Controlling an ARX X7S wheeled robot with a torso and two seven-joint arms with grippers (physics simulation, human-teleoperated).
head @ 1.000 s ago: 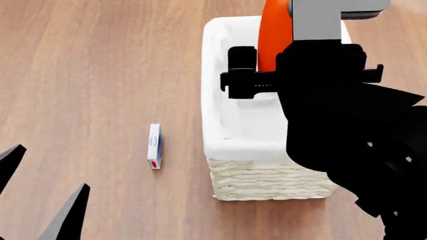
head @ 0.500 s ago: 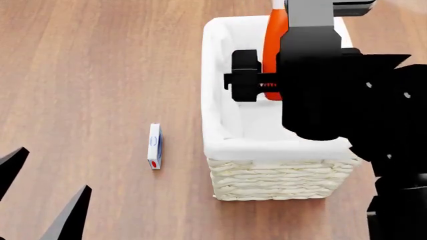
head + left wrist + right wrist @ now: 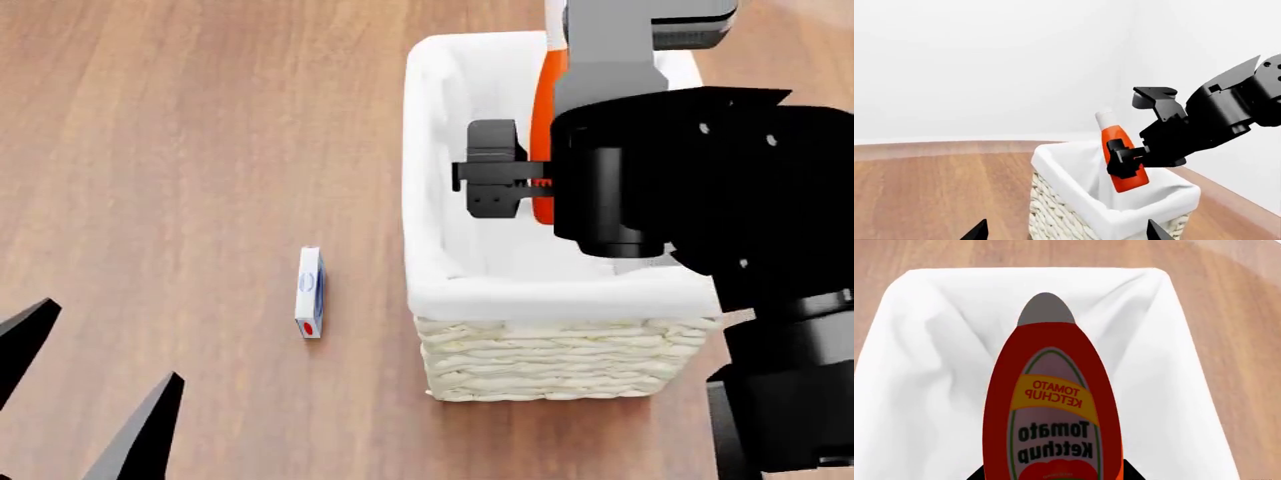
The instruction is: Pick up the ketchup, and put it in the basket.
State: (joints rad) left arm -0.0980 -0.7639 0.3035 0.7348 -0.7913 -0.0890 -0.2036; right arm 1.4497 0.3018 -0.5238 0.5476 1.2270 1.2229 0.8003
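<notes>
My right gripper (image 3: 523, 186) is shut on the ketchup (image 3: 546, 110), an orange-red bottle with a white cap. It holds the bottle upright and slightly tilted over the inside of the basket (image 3: 441, 290), a cream wicker basket with a white liner. In the left wrist view the ketchup (image 3: 1121, 155) hangs with its base below the basket's rim (image 3: 1121, 217). The right wrist view shows the ketchup label (image 3: 1051, 410) against the white liner (image 3: 927, 370). My left gripper (image 3: 80, 400) is open and empty at the lower left, well away from the basket.
A small white-and-blue box (image 3: 310, 292) lies flat on the wooden floor (image 3: 174, 150) left of the basket. A pale wall (image 3: 987, 65) stands behind the basket in the left wrist view.
My right arm has lowered the ketchup further down into the basket and shifted slightly nearer. The left gripper and the small box have stayed in place.
</notes>
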